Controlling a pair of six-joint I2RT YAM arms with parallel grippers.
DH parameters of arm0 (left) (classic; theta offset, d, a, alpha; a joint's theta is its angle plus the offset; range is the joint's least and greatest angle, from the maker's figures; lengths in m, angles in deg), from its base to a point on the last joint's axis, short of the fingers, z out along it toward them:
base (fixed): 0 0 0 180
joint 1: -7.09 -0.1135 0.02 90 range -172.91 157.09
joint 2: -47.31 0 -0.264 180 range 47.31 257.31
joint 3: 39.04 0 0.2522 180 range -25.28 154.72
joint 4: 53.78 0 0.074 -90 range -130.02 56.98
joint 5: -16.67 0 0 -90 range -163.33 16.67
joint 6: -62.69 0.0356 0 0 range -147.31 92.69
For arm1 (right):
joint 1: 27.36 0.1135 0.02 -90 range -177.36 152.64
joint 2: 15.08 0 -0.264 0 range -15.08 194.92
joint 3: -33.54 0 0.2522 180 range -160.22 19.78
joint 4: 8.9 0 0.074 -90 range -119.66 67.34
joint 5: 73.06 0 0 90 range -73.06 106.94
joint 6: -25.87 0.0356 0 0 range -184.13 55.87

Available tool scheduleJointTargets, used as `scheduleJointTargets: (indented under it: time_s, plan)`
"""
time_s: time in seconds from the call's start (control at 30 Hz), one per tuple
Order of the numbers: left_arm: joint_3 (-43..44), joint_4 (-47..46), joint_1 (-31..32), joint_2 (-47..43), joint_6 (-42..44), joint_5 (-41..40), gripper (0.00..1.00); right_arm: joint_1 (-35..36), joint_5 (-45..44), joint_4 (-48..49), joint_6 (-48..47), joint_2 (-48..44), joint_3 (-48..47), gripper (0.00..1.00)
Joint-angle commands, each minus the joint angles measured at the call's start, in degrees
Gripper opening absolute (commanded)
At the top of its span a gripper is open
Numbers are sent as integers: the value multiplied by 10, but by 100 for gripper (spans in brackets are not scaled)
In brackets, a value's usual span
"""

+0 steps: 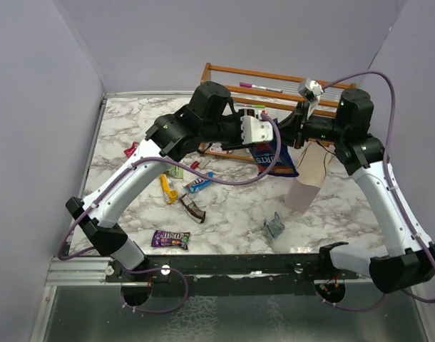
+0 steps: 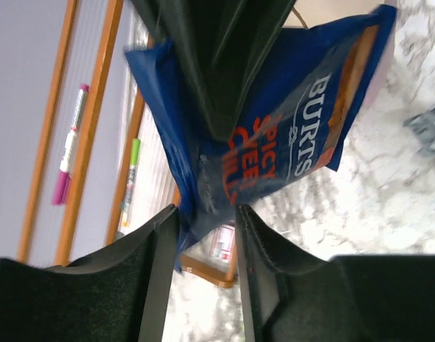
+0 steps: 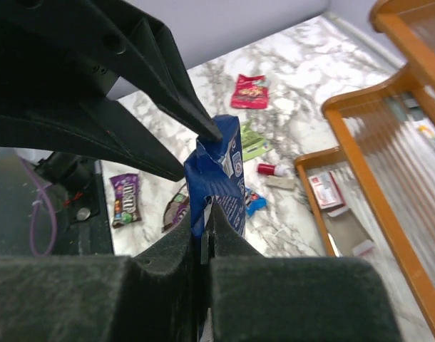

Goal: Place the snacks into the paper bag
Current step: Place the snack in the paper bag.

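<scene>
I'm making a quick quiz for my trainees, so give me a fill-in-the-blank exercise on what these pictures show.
1. The right tool is shut on the ___ crisp packet.
2. The brand name printed on that packet reads ___.
3. The purple snack lies on the ___-patterned table.
Missing words: blue; Burts; marble.

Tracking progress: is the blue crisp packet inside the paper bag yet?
Out. The blue crisp packet hangs in the air outside the paper bag, pinched in the shut right gripper.
</scene>
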Motion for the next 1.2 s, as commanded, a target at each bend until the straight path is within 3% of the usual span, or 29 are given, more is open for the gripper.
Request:
scheduleJointTargets:
  time_s: [0.0,0.1,0.3,0.5,0.93,1.17]
  plan:
    - [-10,-35,2,-48,-41,-56,53,-4,-93,-6,-8,-72,-2,1]
    - [-12,-46,1,-65,-68,-78,67,-23,-105,-16,1,-96,-12,1]
    - [-40,-71,-9,-91,-91,-106,78,-92,-173,-38,23,-169,-25,1]
    - [-80,-108,-19,-103,-106,-132,80,-138,-258,-60,28,-216,-46,1]
    - [-118,-145,-20,-89,-113,-152,81,-155,-397,-78,19,-241,-69,1]
    - [-135,-158,-20,-84,-118,-159,81,-159,-426,-75,5,-245,-51,1]
